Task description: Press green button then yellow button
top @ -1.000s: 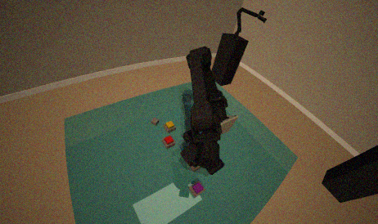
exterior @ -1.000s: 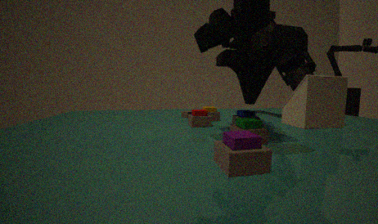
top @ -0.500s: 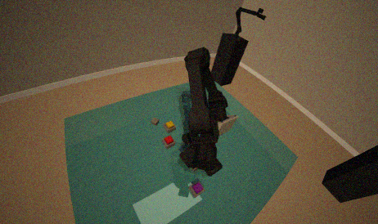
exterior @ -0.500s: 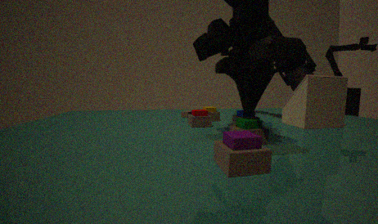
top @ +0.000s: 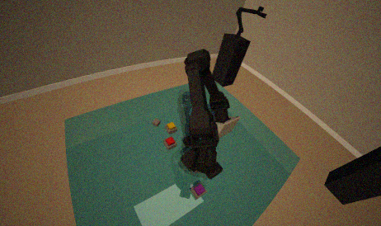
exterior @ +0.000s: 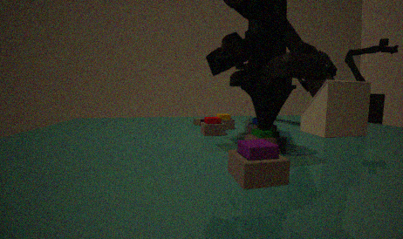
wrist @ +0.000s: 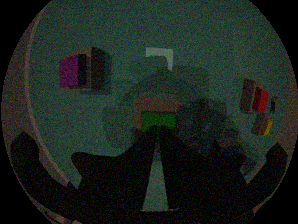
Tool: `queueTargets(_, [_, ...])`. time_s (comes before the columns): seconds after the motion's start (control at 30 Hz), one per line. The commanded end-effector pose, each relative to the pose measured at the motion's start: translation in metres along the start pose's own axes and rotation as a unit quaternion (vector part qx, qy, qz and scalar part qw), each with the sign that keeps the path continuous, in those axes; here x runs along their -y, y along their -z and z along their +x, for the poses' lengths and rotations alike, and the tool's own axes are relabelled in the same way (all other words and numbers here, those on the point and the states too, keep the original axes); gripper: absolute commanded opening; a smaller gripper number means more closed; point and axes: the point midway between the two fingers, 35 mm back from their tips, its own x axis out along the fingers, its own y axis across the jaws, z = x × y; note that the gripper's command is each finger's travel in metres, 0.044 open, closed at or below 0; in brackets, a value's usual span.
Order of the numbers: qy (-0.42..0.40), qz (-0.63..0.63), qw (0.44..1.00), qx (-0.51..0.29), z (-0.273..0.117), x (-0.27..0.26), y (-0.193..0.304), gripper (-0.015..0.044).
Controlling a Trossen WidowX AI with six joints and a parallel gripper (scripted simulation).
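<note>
My gripper (exterior: pixel 266 127) (wrist: pixel 157 129) is shut and empty, pointing down, with its fingertips at the top of the green button (exterior: pixel 261 133) (wrist: pixel 158 120). The tips appear to meet the green cap; how far it is pressed in cannot be told. The arm hides the green button in the top view. The yellow button (top: pixel 171 125) (exterior: pixel 224 117) (wrist: pixel 268 127) stands on its brown base, well away from the gripper, beyond the red button in the exterior view and at the right edge of the wrist view.
The red button (top: pixel 170 141) (exterior: pixel 213 119) (wrist: pixel 260 100) is beside the yellow one, near a small brown block (top: pixel 156 122). The purple button (top: pixel 199 189) (exterior: pixel 257 149) (wrist: pixel 69 71) stands nearest the exterior camera. A dim blue button (exterior: pixel 255 120) is behind the green one. A pale wedge (exterior: pixel 347 109) stands right.
</note>
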Motion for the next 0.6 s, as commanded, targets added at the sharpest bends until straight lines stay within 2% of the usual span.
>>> queueTargets(0.0, [0.003, -0.005, 1.0, -0.001, 0.0024, 0.0003, 0.0013, 0.002])
queueTargets(0.57, [0.001, -0.001, 1.0, 0.0, -0.0014, -0.0001, 0.0002, 0.002])
